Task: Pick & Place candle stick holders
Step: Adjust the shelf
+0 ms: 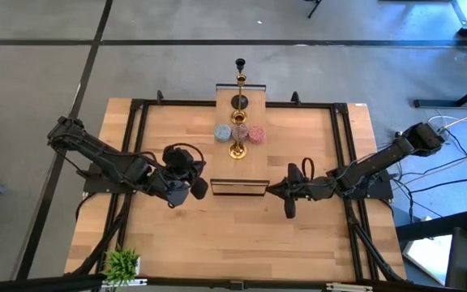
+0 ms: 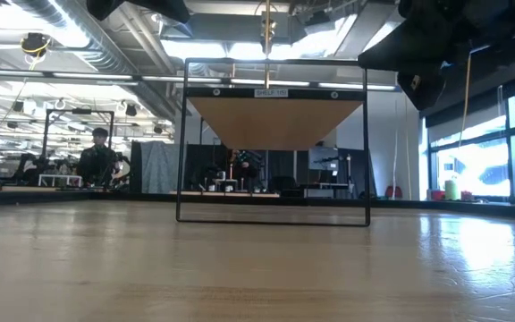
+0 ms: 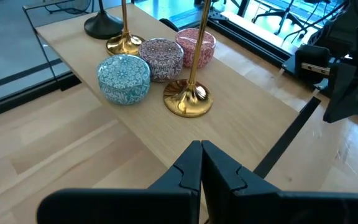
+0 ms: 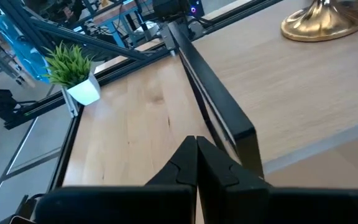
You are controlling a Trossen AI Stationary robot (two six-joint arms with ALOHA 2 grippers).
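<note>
1. I see the left end effector [image 1: 199,188] hovering over the middle of the table [image 1: 177,243], left of centre, its fingers [image 3: 191,171] pressed together and gripping nothing.
2. The right end effector [image 1: 289,209] hangs over the table right of centre, likewise clenched on nothing; both arms face each other across a black frame [image 1: 239,187].
3. That frame carries one end of a long light wooden plank [image 1: 240,134]; the plank runs from the table's middle out past the far edge.
4. The candle stick holders stand in a cluster on the plank, near the table's far edge.
5. A gold holder [image 3: 188,98] with a round base stands nearest the frame end, its thin stem upright.
6. Just behind it sit three floral-patterned round cups in a row: a blue cup [image 3: 123,78], a purplish cup [image 3: 162,59] and a pink cup [image 3: 197,46], touching or nearly so.
7. A second gold holder [image 3: 124,42] stands behind the cups, and the black holder [image 3: 103,25] beyond that, toward the plank's far end.
8. A small green potted plant [image 1: 122,264] sits at the near left corner of the table.
9. From the low view, a person [image 2: 97,161] shows in the room beyond the table.
</note>
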